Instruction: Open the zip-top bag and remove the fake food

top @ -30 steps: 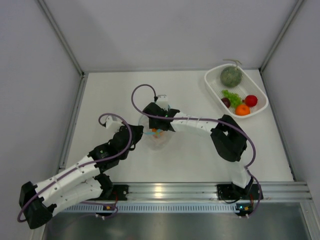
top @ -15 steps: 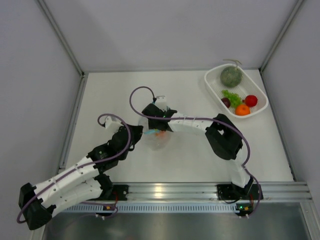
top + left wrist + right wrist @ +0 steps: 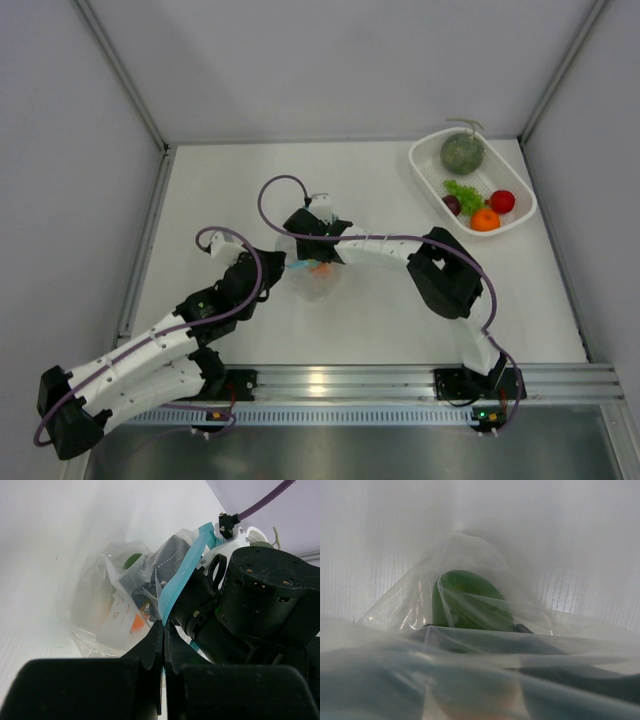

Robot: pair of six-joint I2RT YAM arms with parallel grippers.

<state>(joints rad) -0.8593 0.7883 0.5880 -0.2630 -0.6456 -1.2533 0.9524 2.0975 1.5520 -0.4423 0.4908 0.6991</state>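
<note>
Left gripper (image 3: 274,262): jaws pressed together on the light blue zip strip (image 3: 182,575) at the mouth of the zip-top bag (image 3: 318,284), the strip pinched right at the fingertips.
Right gripper (image 3: 314,258): pushed into the bag's mouth from the side opposite the left gripper. Crinkled plastic veils its fingers, but they stand apart.
Zip-top bag: lying on the white table (image 3: 380,320) between the two grippers, its mouth held up by the left one.
Green piece (image 3: 470,600): inside the bag, between the right fingertips, behind a fold of plastic.
Orange piece (image 3: 137,625): inside the bag, low down, close beside the left fingertips.
White basket (image 3: 416,166): well away from both grippers, off beyond the right arm's elbow.
Basket contents: grey-green melon (image 3: 463,152), leafy green (image 3: 462,190), dark red piece (image 3: 452,204), red ball (image 3: 503,201), orange ball (image 3: 485,219).
</note>
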